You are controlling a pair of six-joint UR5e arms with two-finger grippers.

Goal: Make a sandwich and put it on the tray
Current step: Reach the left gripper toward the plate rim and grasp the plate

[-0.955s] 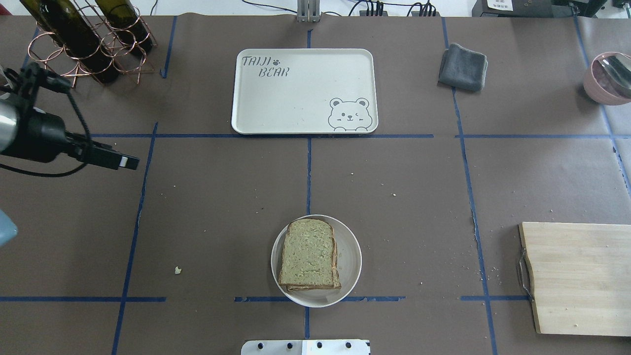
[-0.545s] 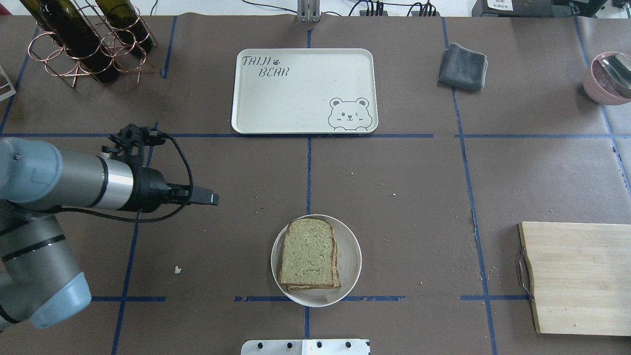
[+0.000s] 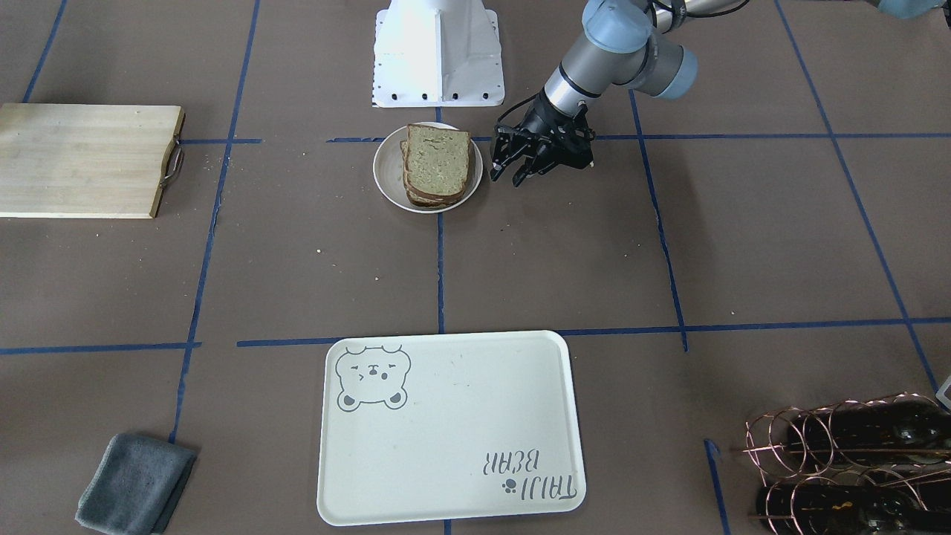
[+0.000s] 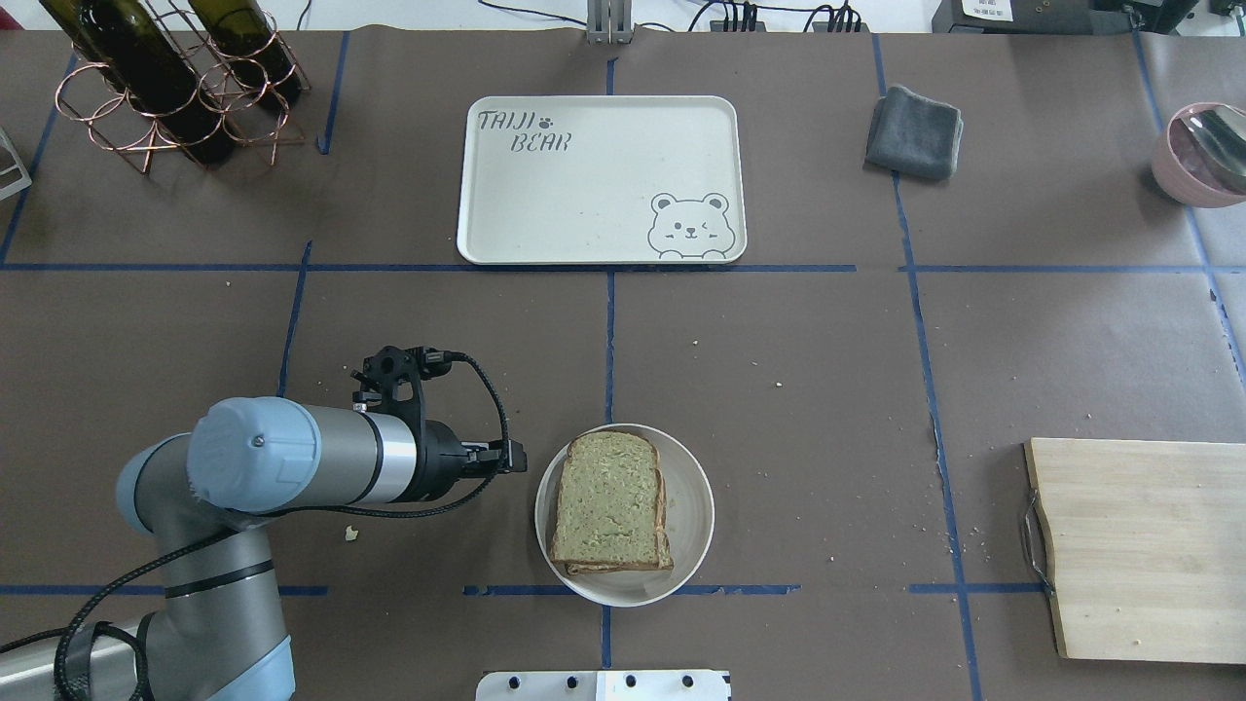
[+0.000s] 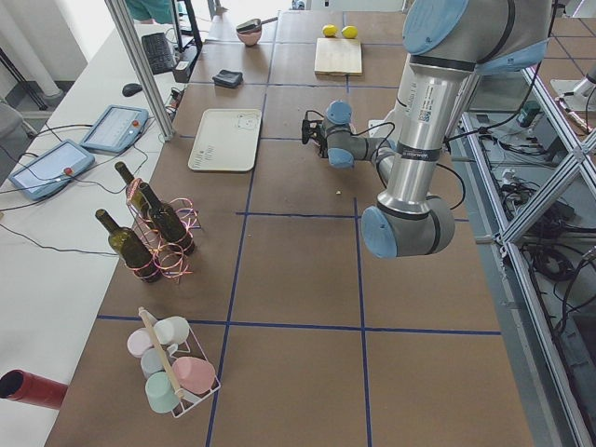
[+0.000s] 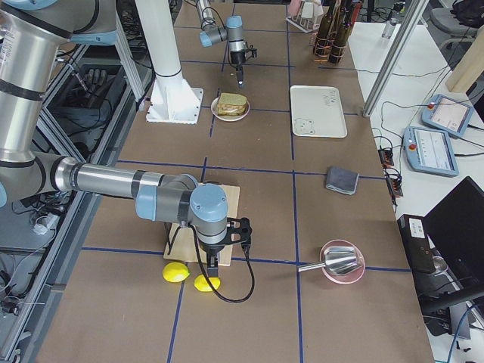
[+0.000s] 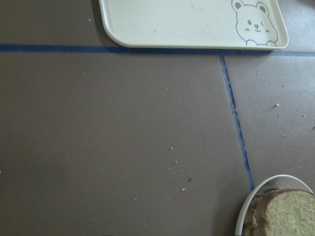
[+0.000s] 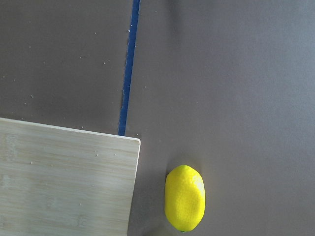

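- Left gripper (image 3: 508, 178): jaws parted with a clear gap in the front view, nothing between them. It points toward the plate (image 4: 695, 506) and is just beside the rim on the robot's left side, apart from it.
- Left wrist camera: plate rim and a corner of bread at lower right, tray corner with the bear face at the top, blue tape line between them.
- Right gripper (image 6: 214, 271): seen only in the right side view; cannot tell whether the jaws are parted or closed. It hangs at the end of the cutting board (image 4: 1139, 545), near two lemons (image 6: 177, 272).
- Right wrist camera: one lemon just off a corner of the board, not touching it.
- Sandwich (image 4: 610, 514): two bread slices stacked, top slice slightly offset, dark crust showing along the edges. It lies on the plate, near the robot's base.
- Tray (image 4: 584, 195): flat on the table across from the robot, well apart from the plate, nothing on it. Lettering in one corner, bear face in the opposite one.
- Grey cloth (image 4: 915, 131): folded, to the tray's right in the overhead view.
- Bottle rack (image 4: 165, 92): far left corner, dark bottles lying in it.
- Pink bowl (image 4: 1192, 156): far right edge, a spoon in it.
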